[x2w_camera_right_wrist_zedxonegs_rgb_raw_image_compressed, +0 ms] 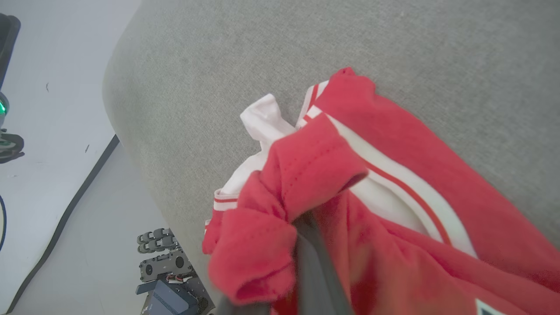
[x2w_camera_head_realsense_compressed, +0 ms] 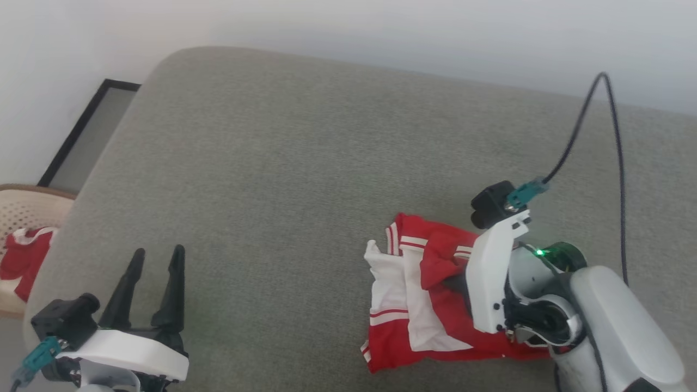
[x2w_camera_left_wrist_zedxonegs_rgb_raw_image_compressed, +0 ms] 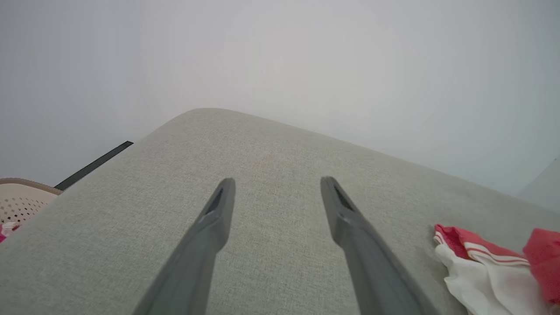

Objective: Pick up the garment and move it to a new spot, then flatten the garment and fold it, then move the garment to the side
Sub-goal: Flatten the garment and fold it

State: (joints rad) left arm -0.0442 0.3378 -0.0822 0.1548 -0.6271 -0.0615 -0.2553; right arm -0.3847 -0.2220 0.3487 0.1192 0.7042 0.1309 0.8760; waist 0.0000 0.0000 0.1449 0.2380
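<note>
Fingers of the right gripper (x2w_camera_right_wrist_zedxonegs_rgb_raw_image_compressed: 308,232) sat pressed together, nipping a bunched red fold of the garment (x2w_camera_head_realsense_compressed: 435,321). It lay partly folded near the front right edge of the grey cushion (x2w_camera_head_realsense_compressed: 299,163). That pinch was plain from the right wrist view. In the head view the white wrist housing hid it, though that view gave the whole garment, with a white sleeve and striped trim turned toward the cushion's middle. The right wrist view also caught the cushion's rounded edge dropping to a pale floor (x2w_camera_right_wrist_zedxonegs_rgb_raw_image_compressed: 100,245), with robot hardware (x2w_camera_right_wrist_zedxonegs_rgb_raw_image_compressed: 168,271) below.

At the front left corner the left gripper (x2w_camera_head_realsense_compressed: 158,250) hung empty, its two dark fingers spread wide, well apart from the garment. A black cable (x2w_camera_head_realsense_compressed: 618,141) looped above the right wrist. Beyond the left edge stood a cream perforated basket (x2w_camera_head_realsense_compressed: 27,207) with red-and-white cloth (x2w_camera_head_realsense_compressed: 24,256) in it. Farther back was a black skirting strip along the foot of the white wall (x2w_camera_head_realsense_compressed: 381,27).
</note>
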